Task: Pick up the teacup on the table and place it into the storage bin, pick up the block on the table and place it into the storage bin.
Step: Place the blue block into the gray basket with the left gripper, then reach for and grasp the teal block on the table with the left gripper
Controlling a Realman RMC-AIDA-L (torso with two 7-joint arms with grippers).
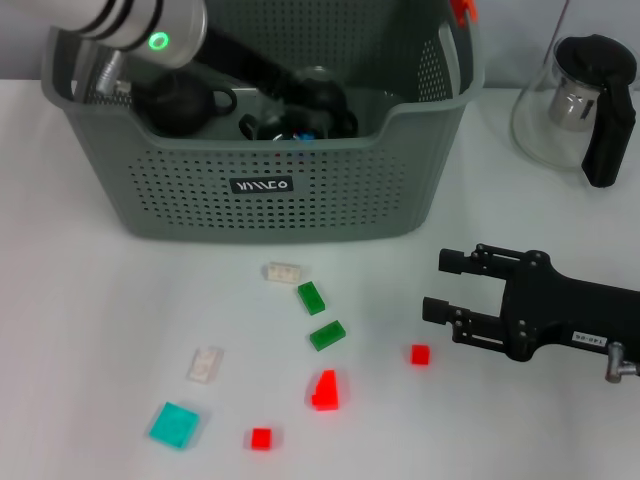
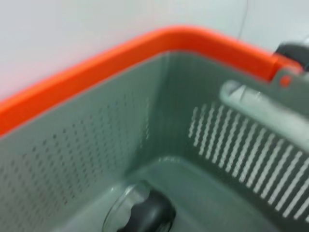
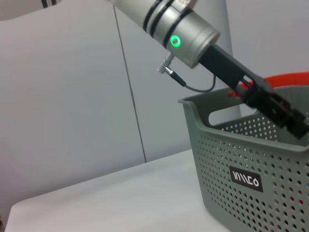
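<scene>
Teacup at the bin, blocks still on the table

Left pincer [image 1: 300,105] is reached down inside the storage bin [image 1: 270,200]; whether it is open or closed cannot be told from any view. A glass teacup with a dark handle [image 2: 140,215] lies on the bin floor in the left wrist view, so the cup step appears all but finished.

Right pincer [image 1: 445,285] hovers low over the table [image 1: 100,300], spread wide, holding nothing. The small red block [image 1: 420,354] lies just beside it, toward the robot and slightly to its left; a green block [image 1: 327,335] lies farther left, long axis slanted. The right arm is judged nearer to every block.
</scene>
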